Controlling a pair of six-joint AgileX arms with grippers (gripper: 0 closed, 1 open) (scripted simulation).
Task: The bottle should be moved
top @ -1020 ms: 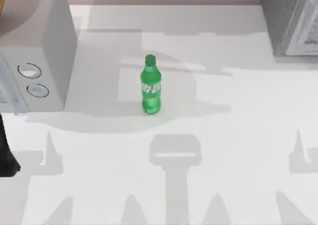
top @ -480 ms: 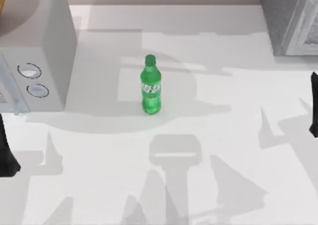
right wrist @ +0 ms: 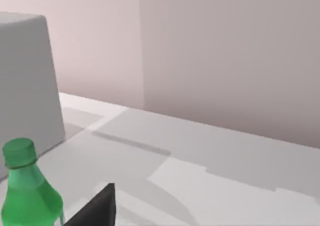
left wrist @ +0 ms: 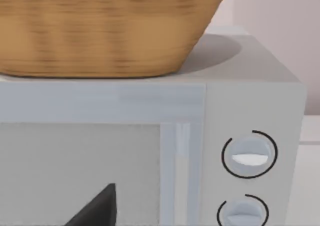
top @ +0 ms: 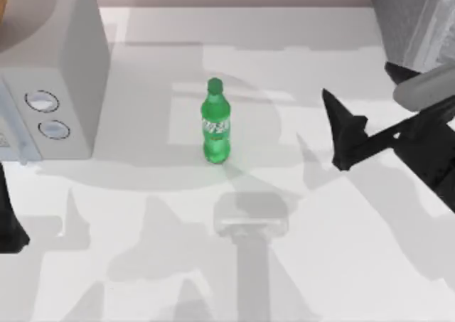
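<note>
The green bottle (top: 215, 123) stands upright near the middle of the table, cap on, with a green-and-white label around its body. My right gripper (top: 330, 130) hovers to the right of it, a clear gap away, open with its two dark fingers spread and pointing toward the bottle. The right wrist view catches the bottle's cap and shoulder (right wrist: 26, 188) beside one dark fingertip (right wrist: 97, 208). My left arm (top: 8, 219) is parked at the table's left edge, in front of the microwave.
A white microwave (top: 50, 87) with two dials fills the left side, and a wicker basket (left wrist: 100, 31) sits on top of it. A grey cabinet (top: 419, 23) stands at the back right, just behind my right arm.
My right arm has swung in from the right edge toward the bottle. The bottle and the left arm have not moved.
</note>
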